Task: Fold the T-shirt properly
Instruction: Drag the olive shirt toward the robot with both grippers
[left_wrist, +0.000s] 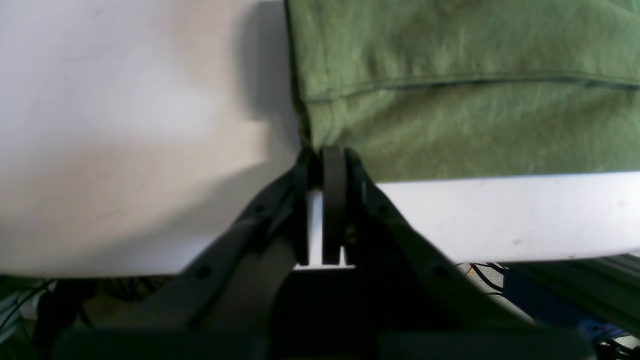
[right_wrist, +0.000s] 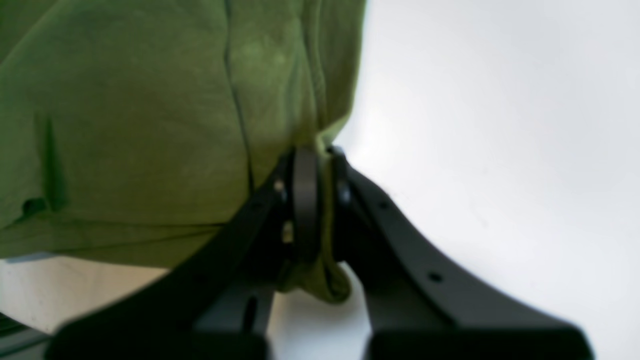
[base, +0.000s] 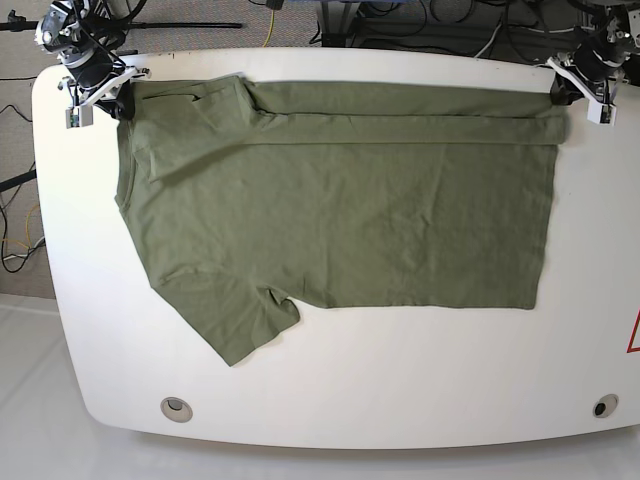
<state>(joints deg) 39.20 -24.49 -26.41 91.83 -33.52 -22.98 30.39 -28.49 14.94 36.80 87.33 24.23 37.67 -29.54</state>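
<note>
Lying spread across the white counter (base: 330, 390): olive T-shirt (base: 340, 220), far edge folded over. Clamping its far corners, jaws closed on fabric: left end effector (left_wrist: 327, 150), right end effector (right_wrist: 315, 150). Blurring in both wrist views, hiding fingertip detail.

No words, brand names or numbers can be read anywhere in these views. The only sign is a partial red triangular marking (base: 634, 333) at the edge of the white rounded table (base: 400, 390), cut off by the frame; it may be a warning symbol, but nothing inside it is legible.
</note>
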